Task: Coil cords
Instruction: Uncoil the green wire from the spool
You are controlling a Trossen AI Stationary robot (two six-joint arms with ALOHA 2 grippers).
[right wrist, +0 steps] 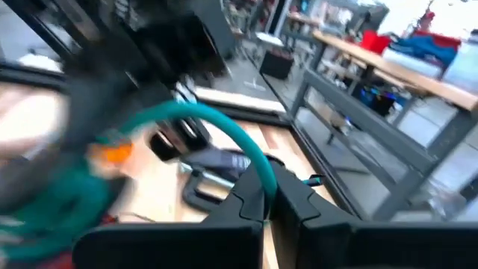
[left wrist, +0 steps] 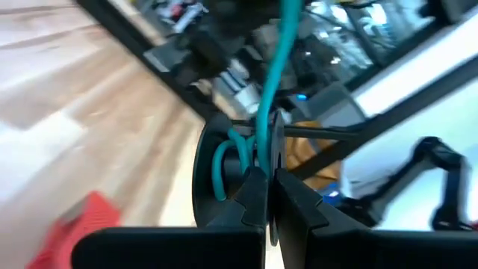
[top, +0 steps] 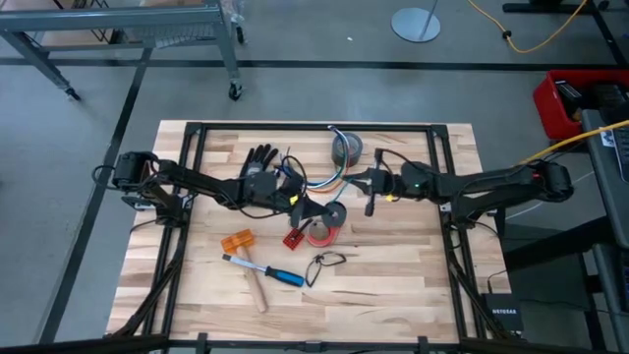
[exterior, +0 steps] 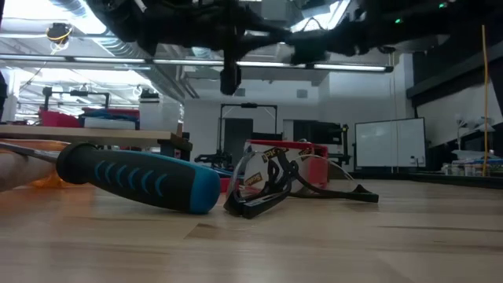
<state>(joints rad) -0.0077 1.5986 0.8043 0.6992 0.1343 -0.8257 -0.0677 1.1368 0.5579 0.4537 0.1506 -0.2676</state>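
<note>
One cord, a thin teal wire, hangs above the table's middle between my two grippers. In the wrist views a teal strand stands out. My left gripper comes from the table's left and is shut on a black spool of teal wire, next to a black glove. My right gripper comes from the right and is shut on the teal strand. In the right wrist view the teal strand arcs away toward the blurred spool. My left gripper pinches the spool's rim between its two fingers, which reach in about level from the table's left. The strand runs on past the fingertips, and a small loop of it curls beside them. My right gripper pinches the teal strand between its two fingertips, coming in roughly level from the table's right. From the pinch the strand curves in a slack arc toward the spool in my left gripper, clear of the table.
On the wood lie a grey roll, a red tape roll, a red clip, an orange piece, a blue-handled tool, a wooden handle and a pair of black-framed safety glasses.
</note>
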